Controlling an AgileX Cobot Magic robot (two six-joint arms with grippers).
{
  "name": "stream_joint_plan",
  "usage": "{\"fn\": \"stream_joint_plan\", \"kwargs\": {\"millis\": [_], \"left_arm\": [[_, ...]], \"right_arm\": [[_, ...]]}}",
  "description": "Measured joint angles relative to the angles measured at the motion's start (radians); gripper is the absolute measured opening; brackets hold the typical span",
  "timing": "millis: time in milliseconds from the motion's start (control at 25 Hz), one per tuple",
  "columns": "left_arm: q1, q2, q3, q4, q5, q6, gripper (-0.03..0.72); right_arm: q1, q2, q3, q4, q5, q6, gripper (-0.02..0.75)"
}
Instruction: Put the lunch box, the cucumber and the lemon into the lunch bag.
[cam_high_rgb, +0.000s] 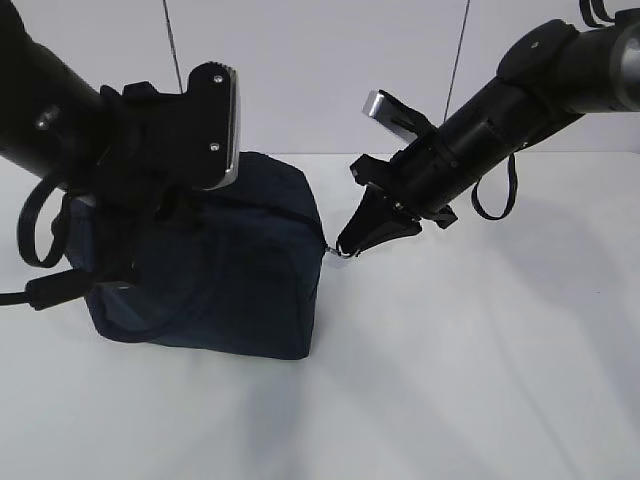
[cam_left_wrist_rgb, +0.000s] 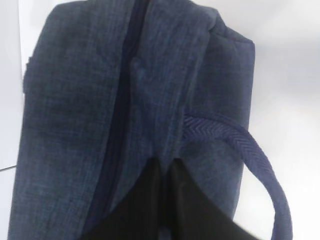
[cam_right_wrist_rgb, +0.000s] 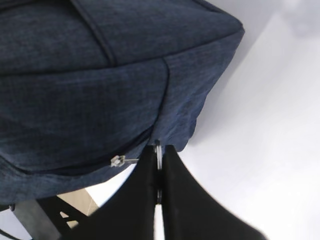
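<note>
The dark navy lunch bag (cam_high_rgb: 240, 270) stands on the white table, left of centre. It fills the left wrist view (cam_left_wrist_rgb: 100, 100) and the top of the right wrist view (cam_right_wrist_rgb: 90, 75). My left gripper (cam_left_wrist_rgb: 164, 164) is shut on a fold of the bag's top fabric beside the zipper line. My right gripper (cam_high_rgb: 345, 245) is at the bag's right end and is shut on the metal ring pull (cam_right_wrist_rgb: 158, 155). The lunch box, the cucumber and the lemon are out of view.
A navy strap handle (cam_left_wrist_rgb: 260, 160) loops off the bag's right side in the left wrist view. The white table (cam_high_rgb: 480, 360) spreads to the right and front of the bag. A white wall stands behind.
</note>
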Motion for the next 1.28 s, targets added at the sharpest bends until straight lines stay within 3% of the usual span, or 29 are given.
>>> {"fn": "stream_joint_plan", "kwargs": {"millis": [480, 760, 1120, 1280], "left_arm": [[0.000, 0.000, 0.000, 0.002, -0.015, -0.009, -0.003], [0.000, 0.000, 0.000, -0.013, -0.015, -0.009, -0.003], [0.000, 0.000, 0.000, -0.021, -0.015, -0.009, -0.003], [0.000, 0.000, 0.000, -0.030, -0.015, -0.009, -0.003]], "right_arm": [[0.000, 0.017, 0.000, 0.005, -0.069, -0.064, 0.008], [0.000, 0.019, 0.000, 0.091, 0.000, -0.181, 0.015], [0.000, 0.015, -0.010, 0.065, 0.068, -0.388, 0.261], [0.000, -0.005, -0.012, -0.036, 0.070, -0.563, 0.298]]}}
